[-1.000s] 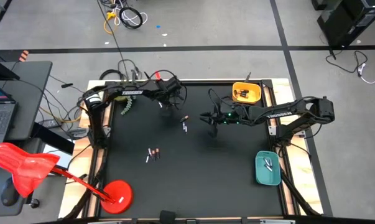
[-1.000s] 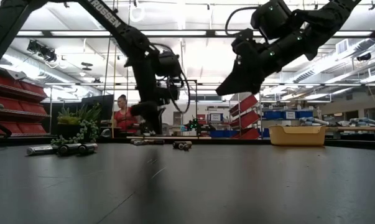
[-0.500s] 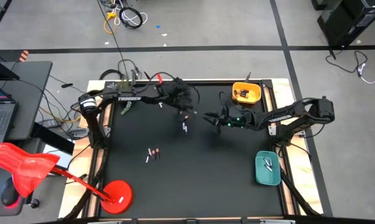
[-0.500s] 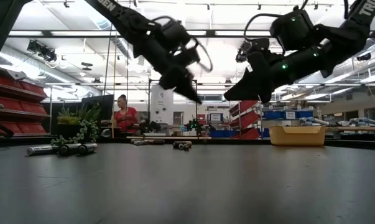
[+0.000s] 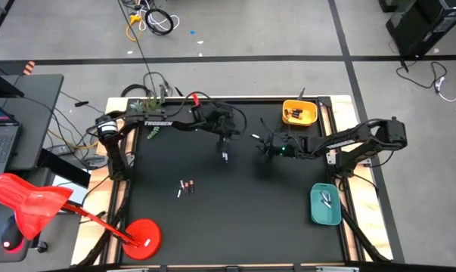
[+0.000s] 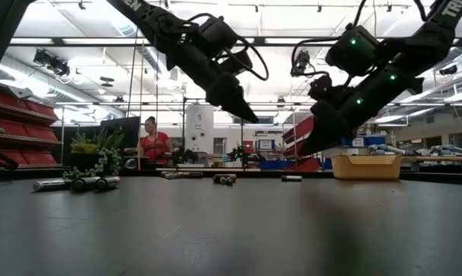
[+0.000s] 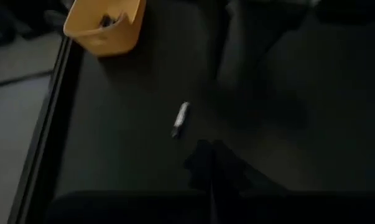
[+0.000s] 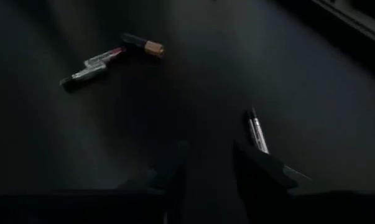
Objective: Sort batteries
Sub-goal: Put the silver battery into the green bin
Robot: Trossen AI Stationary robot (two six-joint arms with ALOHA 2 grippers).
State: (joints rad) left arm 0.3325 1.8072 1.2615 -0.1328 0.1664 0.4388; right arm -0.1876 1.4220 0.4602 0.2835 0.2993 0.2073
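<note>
Both dark two-finger grippers hover over the far half of the black table (image 5: 288, 227). The left gripper (image 5: 226, 136), fingers together and empty, hangs just above a small pair of batteries (image 5: 224, 156); the right gripper (image 5: 259, 143), fingers slightly apart and empty, is close beside it. A second cluster of thin cylindrical batteries (image 5: 185, 186) lies nearer mid-table. A clean pick probably calls for opening over one cell, straddling it across its length, and keeping the arms clear of each other. The yellow tray (image 5: 299, 113) and the teal tray (image 5: 325, 205) each hold a few batteries.
</note>
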